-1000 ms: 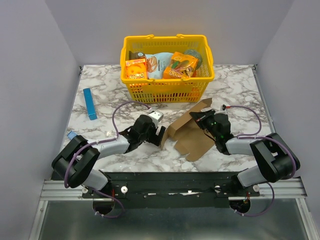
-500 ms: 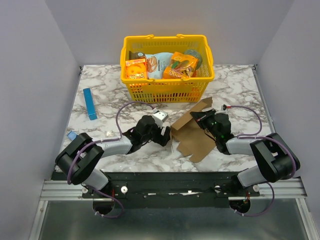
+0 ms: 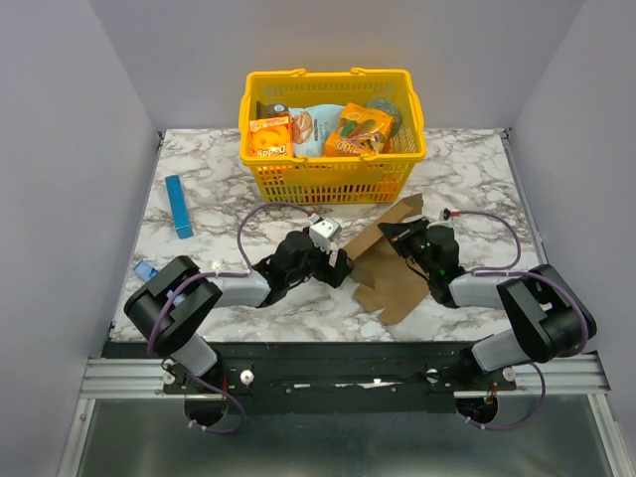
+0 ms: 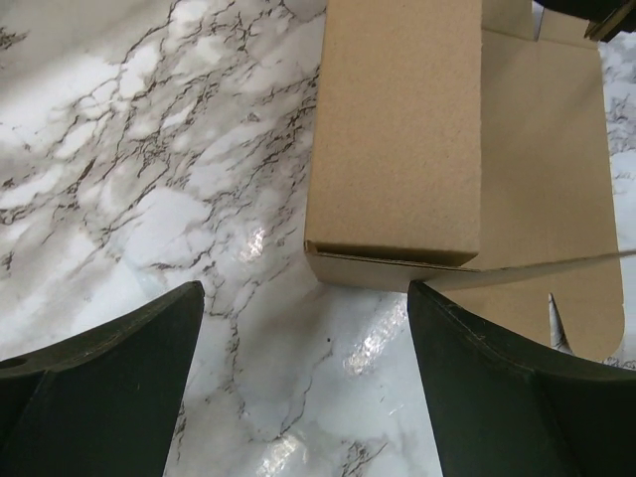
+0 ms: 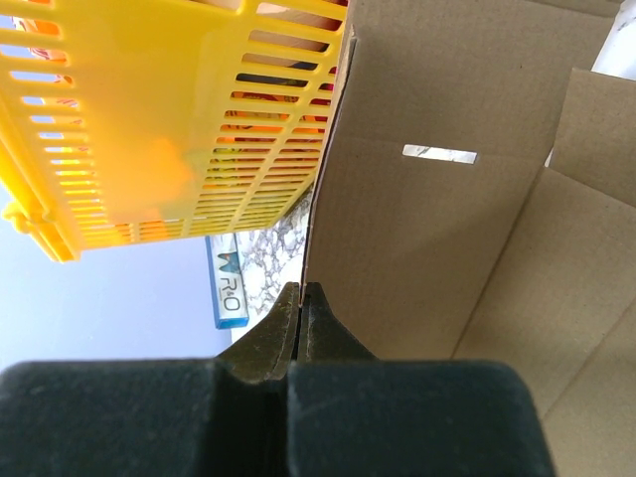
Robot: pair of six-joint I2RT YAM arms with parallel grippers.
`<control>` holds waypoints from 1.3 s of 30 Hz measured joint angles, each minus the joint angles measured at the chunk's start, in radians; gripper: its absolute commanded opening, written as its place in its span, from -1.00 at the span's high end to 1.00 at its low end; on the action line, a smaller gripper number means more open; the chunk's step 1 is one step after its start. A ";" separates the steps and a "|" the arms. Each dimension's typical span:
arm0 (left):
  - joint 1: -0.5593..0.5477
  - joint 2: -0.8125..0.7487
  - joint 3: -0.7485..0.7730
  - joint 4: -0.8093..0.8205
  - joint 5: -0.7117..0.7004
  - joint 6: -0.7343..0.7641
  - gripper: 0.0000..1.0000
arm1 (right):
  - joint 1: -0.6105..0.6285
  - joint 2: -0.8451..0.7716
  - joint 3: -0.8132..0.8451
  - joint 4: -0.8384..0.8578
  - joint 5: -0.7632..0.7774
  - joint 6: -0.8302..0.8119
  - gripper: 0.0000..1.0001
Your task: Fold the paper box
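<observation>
Marble tabletop (image 3: 467,174) here, with the yellow basket (image 3: 333,129) at the far edge. The paper box (image 3: 390,276) sits half-folded around the middle, a bit toward the near edge. My right pincer (image 3: 397,235) is clenched on its far flap, holding it tilted up. My left pincer (image 3: 338,268) is spread wide, released, just at the box's left end.

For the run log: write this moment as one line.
phase: folding | left jaws: open, paper box just ahead | right jaws: shut on its edge | box: partly folded, resting on table
</observation>
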State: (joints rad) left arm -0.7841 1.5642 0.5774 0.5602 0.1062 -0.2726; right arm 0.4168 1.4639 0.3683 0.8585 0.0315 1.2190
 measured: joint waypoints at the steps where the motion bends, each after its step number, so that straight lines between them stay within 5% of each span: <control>1: -0.001 0.008 0.000 0.022 0.002 -0.002 -0.82 | 0.000 0.000 0.000 0.000 0.000 0.000 0.99; 39: -0.169 0.175 -0.143 0.528 -0.232 -0.082 -0.87 | -0.006 -0.024 -0.119 0.117 0.055 0.003 0.98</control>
State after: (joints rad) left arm -0.9535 1.7390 0.4343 1.0878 -0.1257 -0.3546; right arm 0.4103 1.4395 0.2497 0.9760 0.0868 1.2221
